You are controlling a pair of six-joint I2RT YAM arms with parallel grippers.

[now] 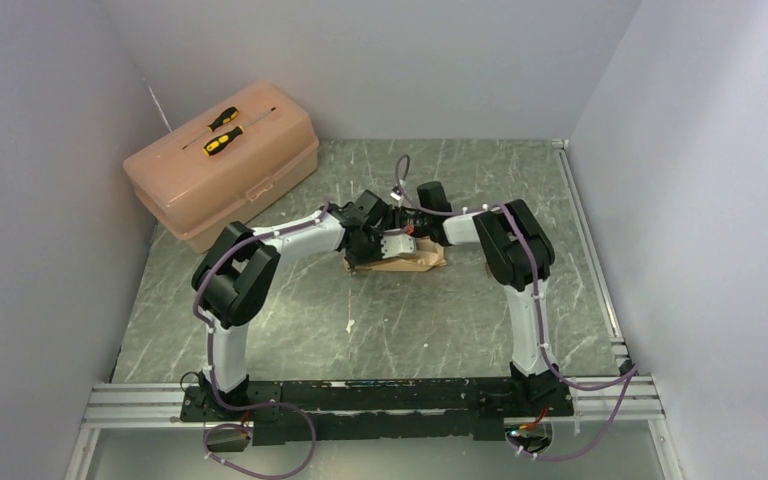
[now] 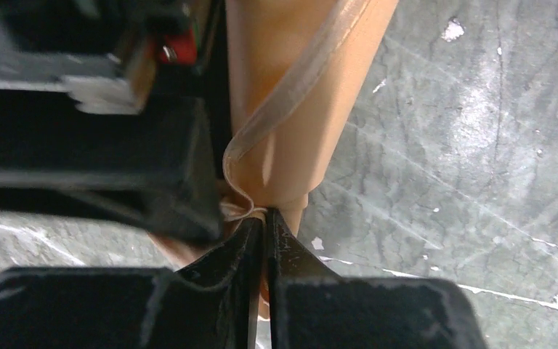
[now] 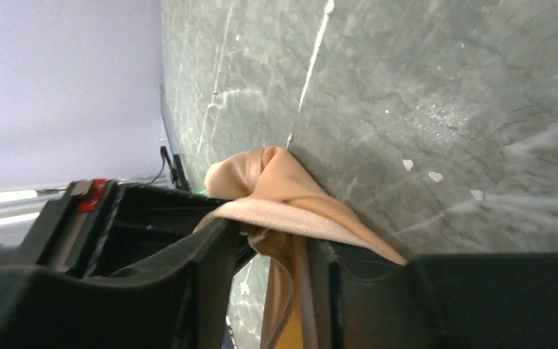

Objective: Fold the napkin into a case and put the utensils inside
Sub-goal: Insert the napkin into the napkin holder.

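A: Two claws at the napkin [image 1: 415,260], just right of the toolbox [image 1: 222,165]. And the left gripper [image 2: 263,218]?
B: Clenched on its hem. On the right gripper [image 3: 272,240], jaws parted, cloth slack between, draped over one finger.

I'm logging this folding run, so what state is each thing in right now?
napkin: crumpled, partly folded, between both pincers.
left pincer: shut on a fold of the napkin.
right pincer: jaws parted, napkin draped loosely between them.
toolbox: lid closed.
screwdrivers: lying flat on the toolbox lid.
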